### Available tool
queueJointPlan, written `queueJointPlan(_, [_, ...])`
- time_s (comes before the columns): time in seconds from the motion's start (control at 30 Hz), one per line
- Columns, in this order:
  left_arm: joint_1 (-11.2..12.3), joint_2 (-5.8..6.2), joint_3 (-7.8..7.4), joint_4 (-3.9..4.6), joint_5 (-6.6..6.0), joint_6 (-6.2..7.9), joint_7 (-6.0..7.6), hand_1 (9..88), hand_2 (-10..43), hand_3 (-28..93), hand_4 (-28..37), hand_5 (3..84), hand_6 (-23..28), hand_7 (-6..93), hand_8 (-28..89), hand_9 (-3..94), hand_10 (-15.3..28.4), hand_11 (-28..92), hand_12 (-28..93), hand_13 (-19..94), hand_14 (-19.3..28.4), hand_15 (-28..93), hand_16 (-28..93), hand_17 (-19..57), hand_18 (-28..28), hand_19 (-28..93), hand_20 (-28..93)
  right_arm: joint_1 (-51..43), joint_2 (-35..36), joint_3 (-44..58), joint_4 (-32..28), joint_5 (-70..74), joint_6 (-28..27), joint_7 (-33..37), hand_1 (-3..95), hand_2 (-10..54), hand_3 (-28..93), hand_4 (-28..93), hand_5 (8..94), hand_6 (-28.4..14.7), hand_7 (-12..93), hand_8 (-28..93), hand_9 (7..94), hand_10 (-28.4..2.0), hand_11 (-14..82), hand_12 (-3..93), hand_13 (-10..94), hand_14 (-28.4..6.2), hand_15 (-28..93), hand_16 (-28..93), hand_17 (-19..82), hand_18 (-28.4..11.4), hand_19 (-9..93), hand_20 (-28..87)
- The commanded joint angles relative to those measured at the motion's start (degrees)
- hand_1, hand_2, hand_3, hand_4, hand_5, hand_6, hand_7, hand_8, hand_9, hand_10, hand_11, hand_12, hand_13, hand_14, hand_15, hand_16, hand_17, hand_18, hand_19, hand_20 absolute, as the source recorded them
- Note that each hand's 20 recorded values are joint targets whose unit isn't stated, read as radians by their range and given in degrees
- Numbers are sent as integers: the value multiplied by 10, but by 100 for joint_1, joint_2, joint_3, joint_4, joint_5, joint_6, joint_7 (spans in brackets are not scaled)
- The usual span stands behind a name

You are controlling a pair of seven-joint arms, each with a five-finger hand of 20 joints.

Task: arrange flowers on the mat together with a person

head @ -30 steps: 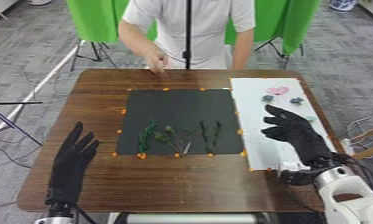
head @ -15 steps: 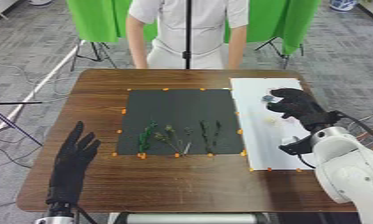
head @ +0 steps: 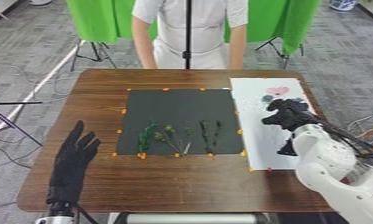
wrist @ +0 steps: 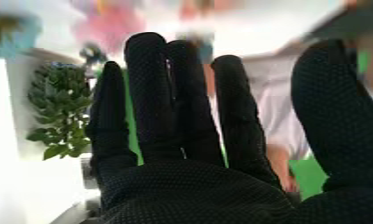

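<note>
Head view: the right hand (head: pixel 291 116), fingers straight and thumb apart, is over the white sheet (head: pixel 263 150) at right; lowered too far, its palm could crush or drag the flowers beneath. Thin, leafy green stems (head: pixel 146 136) lie on the dark mat's (head: pixel 174 107) near half; farther, at right, the pink flower (head: pixel 277 91) looks pale and wide on the sheet.
</note>
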Motion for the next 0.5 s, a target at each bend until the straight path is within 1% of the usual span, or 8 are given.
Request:
queueJointPlan(0.03, [-33, 42, 28, -27, -21, 38, 36, 196, 39, 771, -283, 222, -21, 109, -93, 262, 118, 71, 134, 201, 170, 149, 14, -125, 225, 393, 48, 706, 55, -777, 436, -368, -66, 423, 316, -32, 710, -225, 463, 33, 227, -138, 510, -139, 340, 183, 493, -139, 662, 129, 136, -250, 635, 375])
queueJointPlan(0.1, [-40, 34, 9, -28, 4, -14, 34, 197, 39, 770, -283, 222, -21, 109, -93, 262, 119, 71, 134, 201, 170, 149, 14, -125, 225, 393, 48, 765, 59, -864, 473, -356, -81, 493, 321, -31, 709, -226, 466, 33, 232, -140, 514, -136, 340, 182, 500, -134, 658, 127, 140, -249, 636, 374])
queueJointPlan(0.23, [-45, 40, 1, -38, -1, -22, 16, 197, 39, 770, -283, 222, -20, 109, -93, 262, 119, 73, 134, 201, 170, 148, 13, -125, 225, 393, 48, 905, 52, -1108, 630, -394, -24, 492, 337, -36, 705, -226, 485, 38, 244, -145, 529, -131, 344, 182, 514, -129, 652, 127, 147, -246, 638, 371])
queueJointPlan(0.3, [-46, 26, -9, -35, 24, -65, -13, 197, 39, 770, -283, 222, -20, 109, -93, 262, 119, 72, 133, 201, 170, 149, 14, -125, 226, 394, 48, 896, 71, -1201, 655, -479, 81, 496, 363, -44, 705, -230, 513, 44, 249, -151, 557, -125, 349, 180, 538, -119, 643, 128, 155, -243, 638, 368])
queueJointPlan(0.33, [-35, 19, -11, -40, 22, -59, 0, 196, 39, 770, -283, 222, -20, 109, -93, 262, 118, 72, 133, 201, 171, 149, 14, -125, 225, 394, 48, 920, 88, -1317, 694, -630, 254, 485, 380, -46, 700, -232, 537, 47, 254, -155, 580, -124, 350, 177, 554, -111, 637, 132, 161, -240, 639, 367])
queueJointPlan(0.4, [-5, 22, -17, -65, 9, -34, 9, 197, 40, 768, -283, 222, -20, 110, -93, 262, 119, 73, 133, 200, 170, 148, 13, -125, 226, 394, 48, 974, 113, -1533, 764, -870, 540, 463, 454, -67, 650, -250, 598, 46, 284, -77, 661, -107, 342, 193, 607, -90, 614, 154, 184, -227, 646, 367])
queueJointPlan(0.47, [-4, 21, -38, -81, 35, -63, -10, 196, 40, 769, -283, 222, -20, 109, -93, 262, 119, 72, 133, 200, 171, 148, 14, -125, 226, 394, 48, 936, 130, -1607, 768, -942, 773, 460, 508, -83, 620, -254, 673, 54, 300, -58, 750, -82, 264, 272, 645, -71, 600, 176, 201, -217, 651, 371])
queueJointPlan(0.5, [-6, 28, -40, -88, 33, -57, -9, 197, 40, 769, -283, 223, -20, 109, -93, 263, 119, 73, 133, 200, 170, 147, 14, -125, 226, 394, 48, 895, 138, -1604, 775, -1009, 854, 426, 525, -87, 615, -257, 702, 58, 305, -48, 787, -71, 235, 301, 663, -61, 591, 193, 205, -214, 653, 374])
